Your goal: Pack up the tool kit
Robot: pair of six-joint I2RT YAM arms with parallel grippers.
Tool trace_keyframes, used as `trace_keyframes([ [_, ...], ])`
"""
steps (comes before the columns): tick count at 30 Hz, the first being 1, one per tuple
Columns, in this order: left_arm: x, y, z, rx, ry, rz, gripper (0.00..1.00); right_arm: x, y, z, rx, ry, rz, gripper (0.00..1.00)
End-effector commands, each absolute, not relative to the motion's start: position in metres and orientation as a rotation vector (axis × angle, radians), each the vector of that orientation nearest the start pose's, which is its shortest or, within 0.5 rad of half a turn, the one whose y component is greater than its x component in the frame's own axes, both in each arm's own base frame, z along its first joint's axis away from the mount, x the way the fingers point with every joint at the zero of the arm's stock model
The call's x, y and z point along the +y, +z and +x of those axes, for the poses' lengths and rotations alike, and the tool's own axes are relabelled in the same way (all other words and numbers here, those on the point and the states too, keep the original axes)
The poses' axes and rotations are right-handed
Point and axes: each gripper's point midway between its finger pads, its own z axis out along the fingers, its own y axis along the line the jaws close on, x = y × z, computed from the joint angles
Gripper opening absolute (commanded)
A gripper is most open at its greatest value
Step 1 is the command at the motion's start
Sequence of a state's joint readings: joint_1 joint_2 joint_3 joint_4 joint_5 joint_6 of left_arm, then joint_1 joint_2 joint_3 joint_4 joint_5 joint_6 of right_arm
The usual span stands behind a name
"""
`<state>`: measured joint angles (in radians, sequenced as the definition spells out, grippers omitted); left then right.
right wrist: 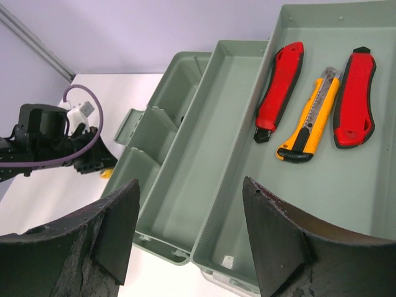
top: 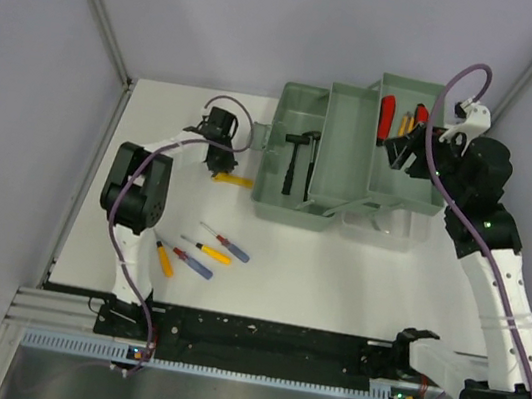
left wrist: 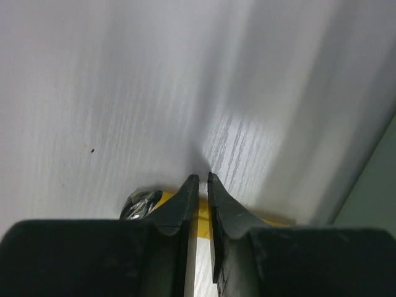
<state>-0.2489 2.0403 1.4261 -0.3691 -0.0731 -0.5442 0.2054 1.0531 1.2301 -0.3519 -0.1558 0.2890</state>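
Yellow plastic utility knife (top: 233, 180) lies on the white table (top: 334, 281), left of the grey-green plastic toolbox (top: 279, 210). The left hand (left wrist: 202, 176) pinches it narrowly, so it may slip or pivot. The right hand (right wrist: 190, 185) hangs open above the toolbox.

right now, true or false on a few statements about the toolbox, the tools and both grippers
1. The hammer lies inside the toolbox. True.
2. Every screwdriver is packed. False: four screwdrivers lie on the table.
3. The right gripper holds a knife. False: its jaws are open and empty, above the tray.
4. In that tray a yellow knife lies between two red tools. True.
5. The left gripper is over the toolbox. False: it is down at the table, by a second yellow knife.
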Motion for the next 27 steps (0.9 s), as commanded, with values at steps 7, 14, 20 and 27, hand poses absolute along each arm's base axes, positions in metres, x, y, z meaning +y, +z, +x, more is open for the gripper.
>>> trace_keyframes([
  [7, -0.116, 0.018, 0.401, 2.600, -0.221, -0.506, 0.13, 0.108, 0.370, 0.337, 1.739, 0.490, -0.035, 0.66],
  [14, -0.124, 0.012, 0.357, 2.674, -0.192, -0.448, 0.13, 0.104, 0.367, 0.338, 1.735, 0.488, 0.016, 0.66],
  [20, -0.121, 0.025, 0.363, 2.624, -0.175, -0.453, 0.16, 0.106, 0.365, 0.339, 1.743, 0.502, 0.021, 0.66],
  [27, -0.132, 0.055, 0.387, 2.530, -0.257, -0.506, 0.38, 0.102, 0.363, 0.336, 1.740, 0.483, 0.025, 0.66],
])
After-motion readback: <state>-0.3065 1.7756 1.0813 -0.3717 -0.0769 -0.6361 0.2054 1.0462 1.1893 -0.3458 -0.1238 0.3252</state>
